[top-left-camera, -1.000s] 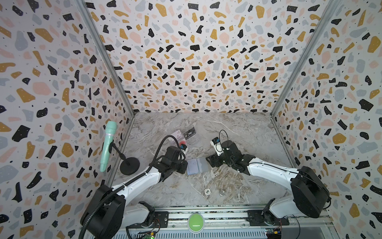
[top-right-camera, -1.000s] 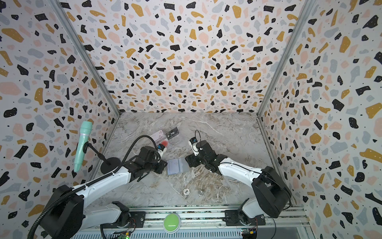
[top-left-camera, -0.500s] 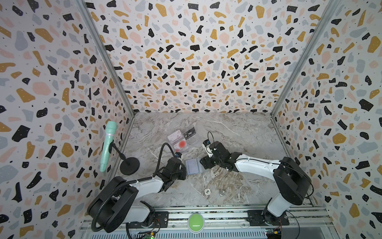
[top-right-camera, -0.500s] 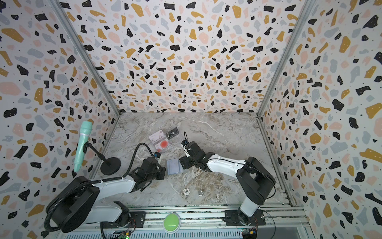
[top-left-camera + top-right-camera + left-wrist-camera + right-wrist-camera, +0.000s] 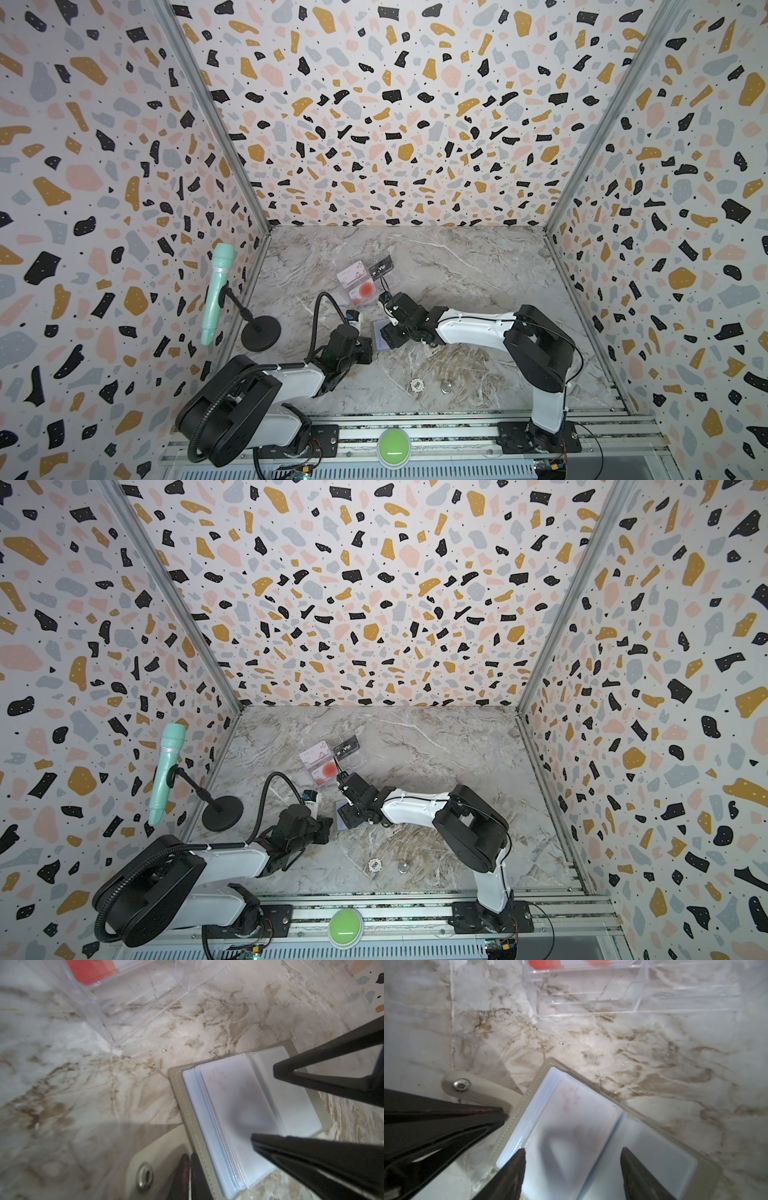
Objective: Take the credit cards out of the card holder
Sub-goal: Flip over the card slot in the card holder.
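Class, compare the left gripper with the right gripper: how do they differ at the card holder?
The left gripper has its jaws shut; the right gripper has them open. The left gripper sits at the cover edge of the card holder, beside its snap strap; the right gripper hangs over its open sleeves. Both have black jaws.

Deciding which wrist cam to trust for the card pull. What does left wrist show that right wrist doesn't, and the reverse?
Left wrist only: a patch of speckled wall, and the right gripper side-on, jaws spread over the card holder.
Right wrist only: the left gripper side-on, shut, tips at the holder's edge where the strap joins.
Both: the open holder with a faintly pink card in its top sleeve, the strap's snap, the clear tray with red showing inside.
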